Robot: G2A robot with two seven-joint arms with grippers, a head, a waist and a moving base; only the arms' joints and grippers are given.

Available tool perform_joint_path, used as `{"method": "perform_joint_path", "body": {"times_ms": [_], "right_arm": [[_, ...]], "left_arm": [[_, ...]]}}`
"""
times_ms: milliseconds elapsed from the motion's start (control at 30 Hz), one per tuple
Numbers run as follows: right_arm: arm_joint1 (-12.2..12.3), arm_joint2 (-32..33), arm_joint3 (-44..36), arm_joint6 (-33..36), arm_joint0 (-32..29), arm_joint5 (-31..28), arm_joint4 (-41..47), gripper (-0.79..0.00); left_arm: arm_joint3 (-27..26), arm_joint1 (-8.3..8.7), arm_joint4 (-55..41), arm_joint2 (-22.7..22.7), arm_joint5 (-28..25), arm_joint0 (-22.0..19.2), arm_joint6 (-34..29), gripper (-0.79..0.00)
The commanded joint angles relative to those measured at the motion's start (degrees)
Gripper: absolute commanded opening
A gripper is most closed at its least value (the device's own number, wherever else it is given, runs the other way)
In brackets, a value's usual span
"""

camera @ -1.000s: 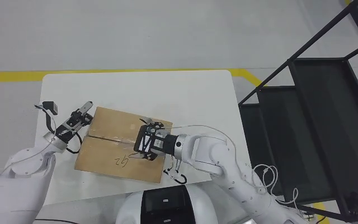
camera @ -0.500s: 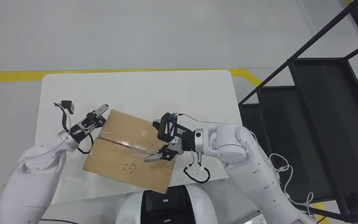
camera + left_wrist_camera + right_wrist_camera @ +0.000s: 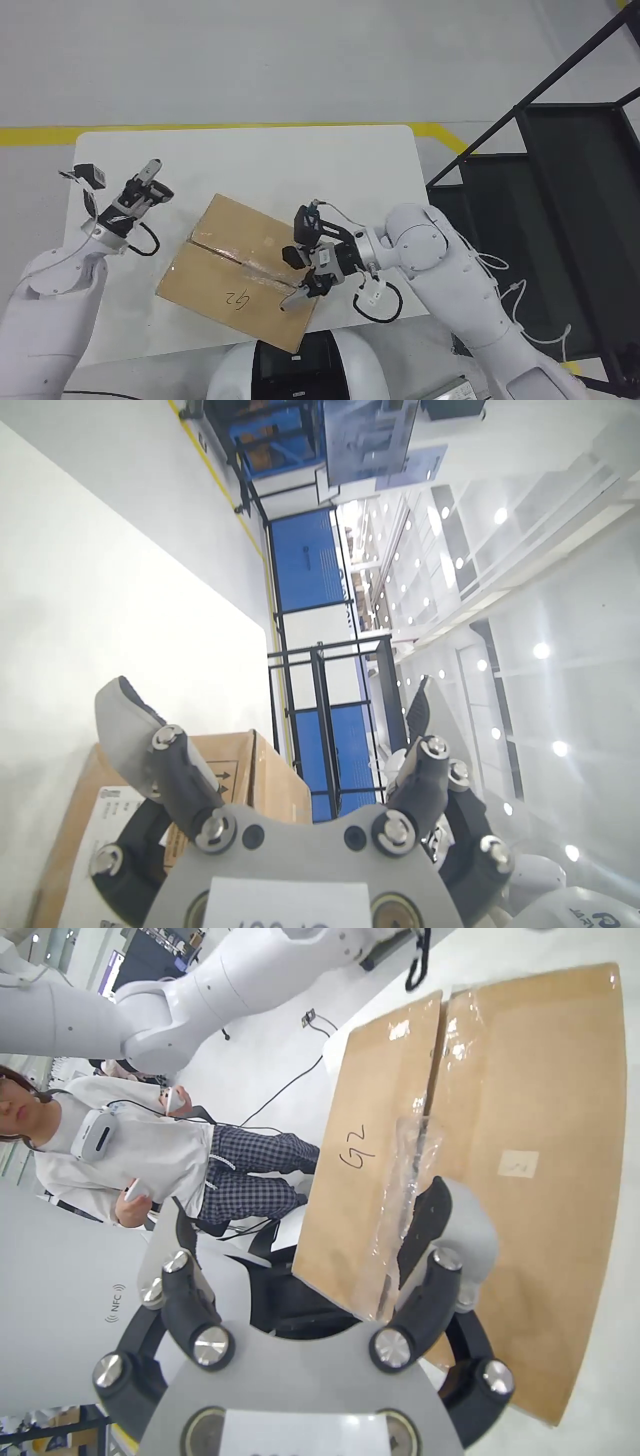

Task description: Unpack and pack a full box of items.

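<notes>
So the white table is sitting on a pale grey floor, with a yellow floor line running past its 12 o'clock edge and a black metal rack standing off at 3 o'clock. The cardboard box is lying flat toward the table's 6 o'clock side, turned at an angle, flaps shut, with crinkly clear tape running along the seam, so whatever's inside isn't showing. The right gripper is hovering at the box's 4 o'clock edge, jaws spread wide and gripping nothing, one finger over the taped seam and the other also over the lid, near the edge. The left gripper is sitting well apart from the box out at 10 o'clock, also wide open and empty. Compared with a second ago, the box is lying further toward 3 o'clock and twisted clockwise, the left gripper has backed off the box's 9 o'clock end, and the right one has slid from mid-lid to the edge.
</notes>
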Motion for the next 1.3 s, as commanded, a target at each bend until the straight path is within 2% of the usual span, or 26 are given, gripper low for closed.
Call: {"method": "perform_joint_path", "body": {"times_ms": [0, 167, 367, 433, 533, 600, 700, 1000, 1067, 1133, 1167, 1200, 1233, 1267], "right_arm": [[0.5, -1.9, 0.9, 0.3, 1.7, 0.3, -0.7, 0.000], [2.2, -6.6, 2.3, -1.4, 4.9, -1.4, -4.8, 0.000], [3.5, -9.1, 1.2, -4.7, 5.6, -4.7, -11.0, 0.000], [3.7, -9.4, -0.2, -6.2, 5.0, -4.5, -14.9, -0.086], [3.8, -10.1, -3.2, -8.9, 3.7, -3.5, -22.5, -0.151], [3.9, -10.4, -4.9, -11.0, 2.8, -2.6, -27.3, -0.283], [4.0, -11.0, -7.0, -14.8, 1.3, -0.8, -33.9, -0.394], [3.9, -14.3, -10.5, -18.7, -0.8, 3.5, -47.4, -0.382], [3.9, -14.6, -10.9, -18.8, -1.0, 4.3, -49.3, -0.446], [3.9, -15.0, -11.4, -18.9, -1.3, 5.1, -51.0, -0.551], [3.9, -15.1, -11.6, -18.9, -1.4, 5.6, -51.6, -0.613], [3.9, -15.2, -11.8, -18.8, -1.6, 5.9, -52.1, -0.727], [3.9, -15.3, -11.7, -18.8, -1.7, 5.9, -52.2, -0.785], [3.9, -15.4, -11.6, -18.8, -1.7, 5.9, -52.0, -0.785]], "left_arm": [[-0.7, 0.35, -0.5, -3.0, -0.5, 2.0, 0.9, 0.000], [-3.9, 0.83, -0.7, -7.4, -0.1, 6.5, 1.7, 0.000], [-6.4, 0.73, -0.4, -8.5, 0.6, 9.1, 2.4, 0.000], [-6.8, 0.64, -0.4, -8.4, 0.8, 9.4, 2.5, 0.000], [-7.1, 0.54, -0.3, -8.5, 0.9, 9.6, 2.6, 0.000], [-7.3, 0.49, -0.3, -8.7, 1.0, 9.7, 2.5, 0.000], [-7.5, 0.43, -0.2, -9.0, 1.1, 9.9, 2.4, 0.000], [-7.9, 0.24, -0.1, -9.8, 0.8, 10.6, 1.9, 0.000], [-7.9, 0.21, -0.1, -10.1, 0.8, 10.8, 1.8, 0.000], [-8.0, 0.17, -0.2, -10.3, 0.8, 10.9, 1.7, 0.000], [-8.0, 0.14, -0.2, -10.4, 0.8, 11.0, 1.8, 0.000], [-8.1, 0.11, -0.2, -10.4, 0.9, 11.0, 1.8, 0.000], [-8.1, 0.09, -0.1, -10.5, 0.9, 11.0, 1.8, 0.000], [-8.2, 0.07, -0.1, -10.5, 0.9, 11.0, 1.7, 0.000]]}}
